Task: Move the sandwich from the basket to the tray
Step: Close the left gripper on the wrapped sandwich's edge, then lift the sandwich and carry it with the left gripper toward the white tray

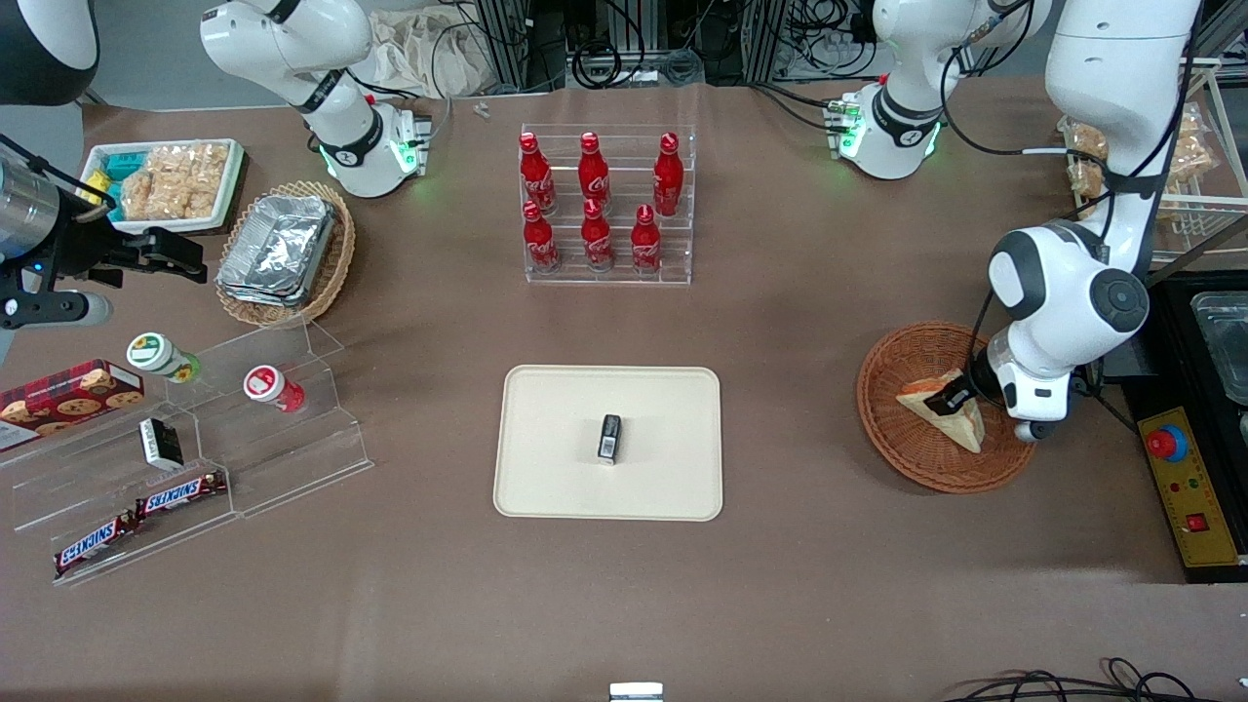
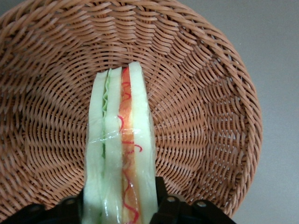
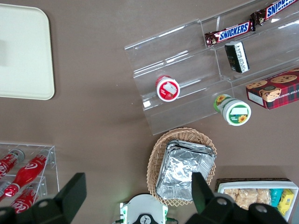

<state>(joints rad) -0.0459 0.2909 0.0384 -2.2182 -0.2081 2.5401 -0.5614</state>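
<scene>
My gripper [image 1: 954,400] down in basket [image 1: 892,429], fingers [image 2: 164,201] pressed against sandwich [image 2: 120,154] flanks. Sandwich on edge, resting in basket. I'd squeeze gently, lift straight clear of rim, then carry toward tray [image 1: 546,487].

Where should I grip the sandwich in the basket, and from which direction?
Grip the sandwich across its two flat bread faces, coming down from above. It stands on edge in the basket with its filling edge up, so the faces are the only parallel sides. The gripper already sits there, a finger against each face; judged by that, this hold looks sound.
</scene>
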